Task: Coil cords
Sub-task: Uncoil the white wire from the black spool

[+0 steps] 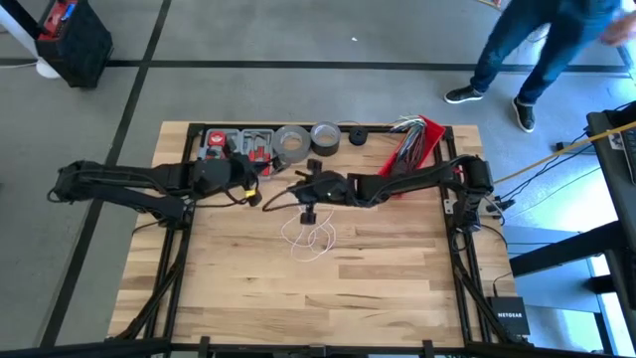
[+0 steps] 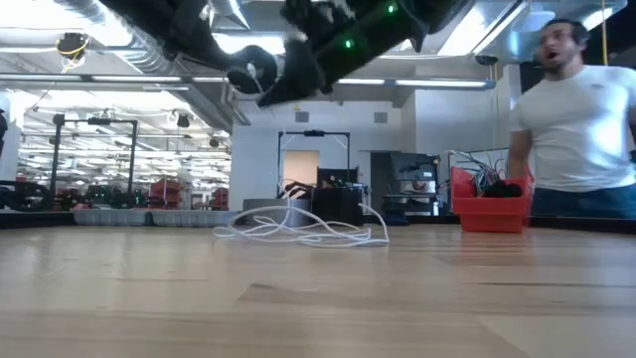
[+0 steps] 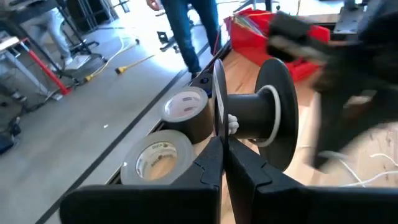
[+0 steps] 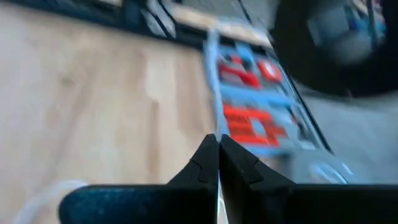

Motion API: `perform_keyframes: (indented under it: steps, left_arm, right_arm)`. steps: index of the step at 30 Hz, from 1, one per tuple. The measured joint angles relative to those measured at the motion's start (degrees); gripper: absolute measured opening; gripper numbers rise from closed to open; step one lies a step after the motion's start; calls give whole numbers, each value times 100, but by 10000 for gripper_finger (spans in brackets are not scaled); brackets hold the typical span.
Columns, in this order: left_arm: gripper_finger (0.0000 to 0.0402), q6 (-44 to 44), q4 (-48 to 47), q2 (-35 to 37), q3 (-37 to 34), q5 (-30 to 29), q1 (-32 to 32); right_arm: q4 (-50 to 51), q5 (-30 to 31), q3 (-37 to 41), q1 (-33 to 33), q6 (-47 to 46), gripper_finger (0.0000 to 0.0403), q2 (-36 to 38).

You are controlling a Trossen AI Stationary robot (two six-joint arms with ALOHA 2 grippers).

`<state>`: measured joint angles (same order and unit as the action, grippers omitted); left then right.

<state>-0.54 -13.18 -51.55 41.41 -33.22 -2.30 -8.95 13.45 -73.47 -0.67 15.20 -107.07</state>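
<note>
White cord (image 1: 308, 237) in loose tangle on table (image 1: 378, 288), just in front of black spool (image 3: 264, 118), no clear long axis, left gripper (image 3: 222, 155) clamped on spool flange, right gripper (image 4: 217, 163) fully closed.

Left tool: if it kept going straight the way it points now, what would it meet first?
The left tool is shut on the near flange of a black spool, so the spool already blocks that line. Beyond it sits the red bin, though depth there is hard to judge.
</note>
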Motion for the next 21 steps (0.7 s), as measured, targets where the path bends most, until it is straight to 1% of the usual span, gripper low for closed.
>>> perform_keyframes:
  steps: [2, 5, 7, 10, 13, 17, 21]
  left_arm:
    - [2, -41, -2, 37, 0, -4, 77]
    - [2, -98, -190, 125, 0, -5, 190]
    - [2, -67, -459, 192, 0, -3, 233]
    - [2, 107, -988, 311, 0, -4, 238]
    - [2, 327, -1432, 373, 0, -6, 195]
    - [2, 560, -1849, 382, 0, -3, 95]
    - [2, 645, -1900, 381, 0, -6, -94]
  right_arm:
    - [286, 198, 0, -119, -2, 5, -2]
    - [753, 743, 0, -280, -64, 5, -2]
    - [1060, 1114, 1, -368, -167, 5, 0]
    - [1458, 1464, 9, -441, -344, 6, 122]
    - [1524, 1744, 9, -420, -470, 6, 382]
    - [1418, 1782, 7, -233, -598, 6, 687]
    - [847, 1452, 7, 93, -582, 6, 809]
